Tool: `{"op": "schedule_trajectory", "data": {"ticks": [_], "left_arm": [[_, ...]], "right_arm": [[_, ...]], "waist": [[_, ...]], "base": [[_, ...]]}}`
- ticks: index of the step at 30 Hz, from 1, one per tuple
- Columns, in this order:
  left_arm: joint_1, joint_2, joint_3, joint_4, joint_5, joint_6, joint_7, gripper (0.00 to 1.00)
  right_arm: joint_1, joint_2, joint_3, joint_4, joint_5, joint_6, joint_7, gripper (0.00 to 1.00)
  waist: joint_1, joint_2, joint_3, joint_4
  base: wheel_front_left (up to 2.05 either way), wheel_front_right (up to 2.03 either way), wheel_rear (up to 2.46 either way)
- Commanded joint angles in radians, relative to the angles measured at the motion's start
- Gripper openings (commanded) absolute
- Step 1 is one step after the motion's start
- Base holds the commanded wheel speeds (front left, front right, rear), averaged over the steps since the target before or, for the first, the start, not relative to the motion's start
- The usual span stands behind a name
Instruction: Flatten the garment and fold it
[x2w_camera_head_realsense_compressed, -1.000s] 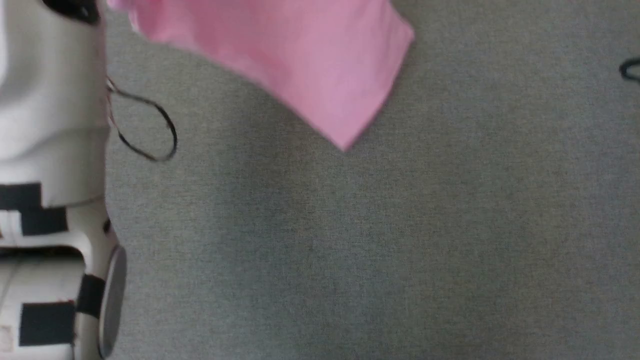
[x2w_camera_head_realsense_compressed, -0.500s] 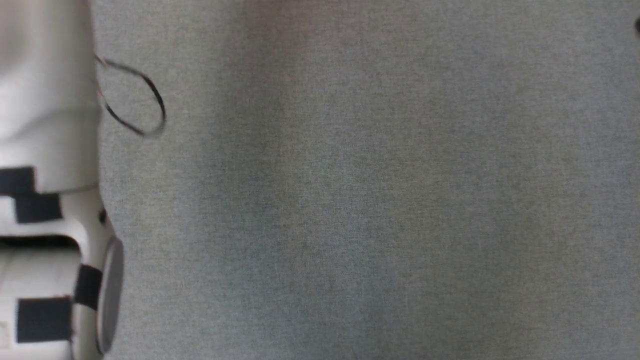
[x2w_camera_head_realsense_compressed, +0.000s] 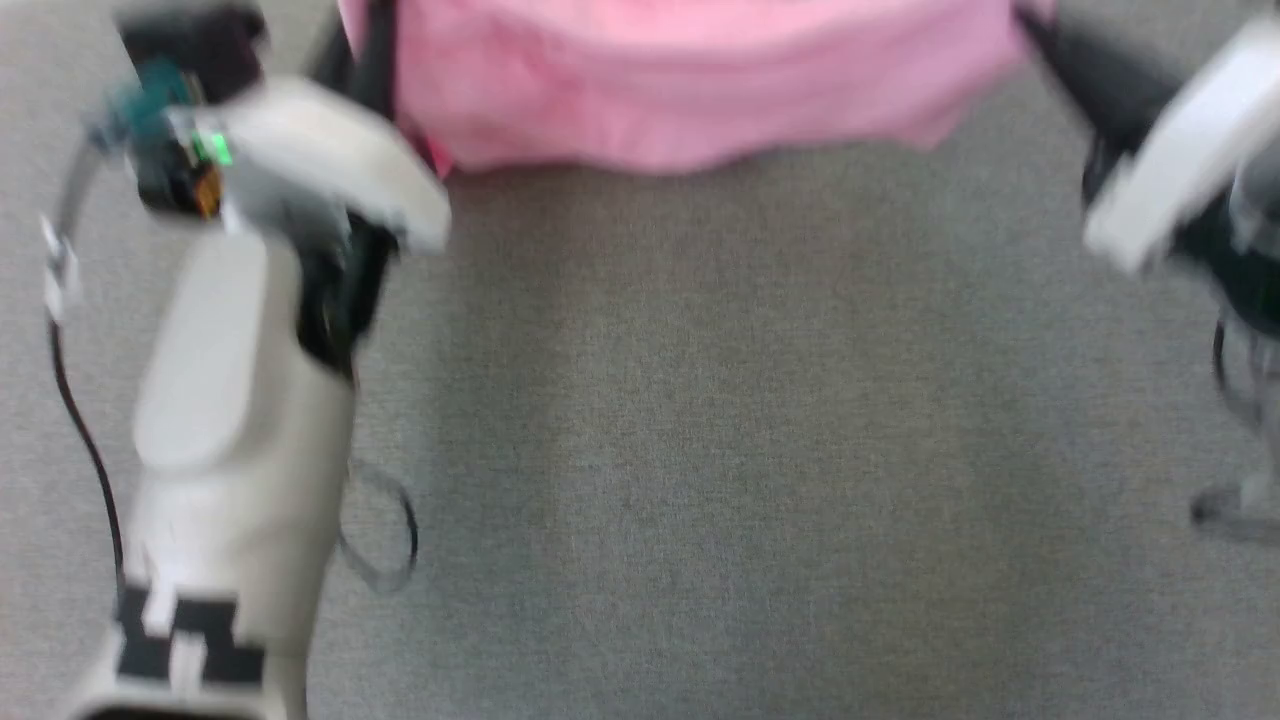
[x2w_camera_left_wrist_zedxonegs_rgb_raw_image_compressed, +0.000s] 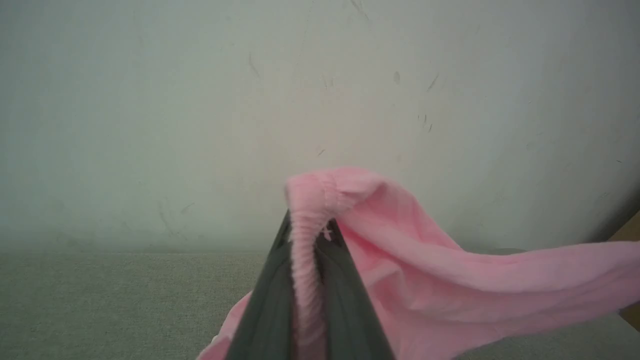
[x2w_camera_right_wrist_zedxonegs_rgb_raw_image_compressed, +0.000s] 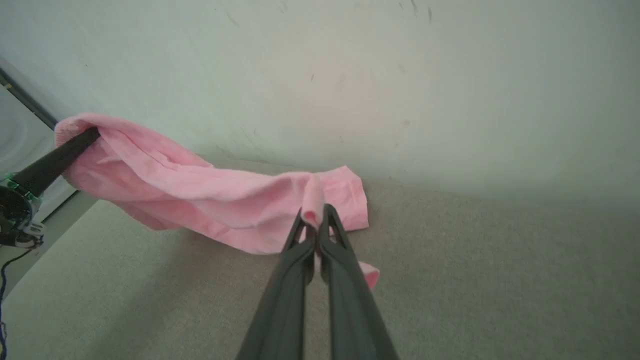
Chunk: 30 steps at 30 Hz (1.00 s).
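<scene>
A grey fabric surface (x2w_camera_head_realsense_compressed: 700, 450) meets a scuffed pale wall (x2w_camera_left_wrist_zedxonegs_rgb_raw_image_compressed: 200, 100). Over it the pink garment hangs stretched between both hands, the left hand (x2w_camera_left_wrist_zedxonegs_rgb_raw_image_compressed: 307, 235) clamped on the ribbed edge (x2w_camera_left_wrist_zedxonegs_rgb_raw_image_compressed: 304, 270) and the right hand (x2w_camera_right_wrist_zedxonegs_rgb_raw_image_compressed: 315, 215) pinching the opposite edge.

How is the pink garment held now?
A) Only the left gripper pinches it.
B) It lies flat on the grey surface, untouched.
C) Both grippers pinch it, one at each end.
C: the left gripper is shut on the ribbed edge of the garment, the right gripper on its other end.
</scene>
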Motion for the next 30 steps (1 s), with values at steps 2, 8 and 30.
{"op": "schedule_trajectory", "data": {"ticks": [2, 8, 30], "left_arm": [[0.109, 0.004, -0.007, -0.038, -0.019, -0.014, -0.01, 0.0], [0.439, 0.015, -0.028, -0.183, -0.053, -0.014, 0.001, 0.0], [0.968, 0.069, -0.012, -0.445, -0.166, 0.12, 0.241, 0.0]], "right_arm": [[0.125, -0.019, 0.003, -0.044, 0.023, -0.001, -0.008, 0.0], [0.461, -0.022, 0.001, -0.129, 0.065, -0.001, 0.006, 0.0], [0.921, 0.025, -0.115, -0.356, 0.081, -0.001, 0.358, 0.0]], "waist": [[0.0002, 0.0, -0.124, 0.015], [0.0002, 0.0, -0.249, 0.011], [0.0002, 0.0, -0.328, 0.036]], "base": [[0.0, 0.0, 0.0], [0.0, 0.0, 0.0], [0.0, 0.0, 0.0]]}}
